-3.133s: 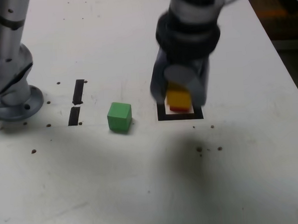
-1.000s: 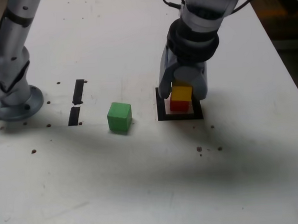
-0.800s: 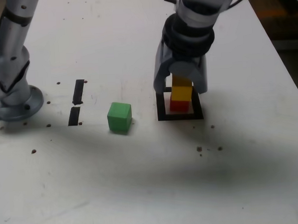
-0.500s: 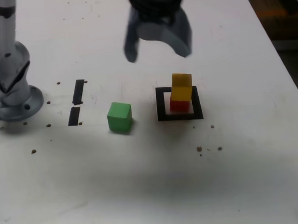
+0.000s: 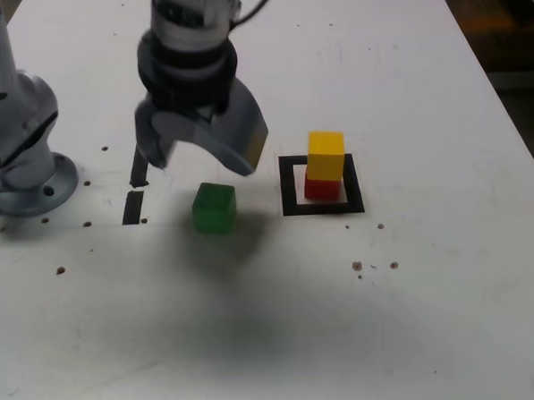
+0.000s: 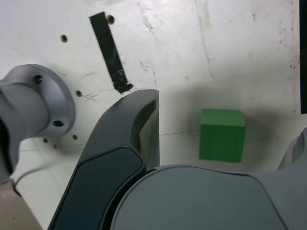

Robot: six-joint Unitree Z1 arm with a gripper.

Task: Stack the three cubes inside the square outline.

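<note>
Since the earlier frame, the open gripper (image 5: 202, 160) has been carried from the two-cube stack toward the green cube (image 5: 215, 209), which is left unheld on the table (image 5: 283, 342). In the wrist view, the cube is seen between the spread fingers; a straight descent should be made with the pads squared to its flat sides, and closure is best delayed until they are low around it. From there, toward three o'clock in the exterior view, the yellow cube (image 5: 326, 157) is perched on the red cube (image 5: 322, 189) inside the square outline (image 5: 290, 187); a high, slow approach and level release would be needed to spare that pair. Crisp edges and matte faces are shown by the cubes, against scuffed, pitted white board. Toward nine o'clock, two black bars (image 5: 133, 208) are passed before the round, smooth grey base (image 5: 47, 195) is reached.
</note>
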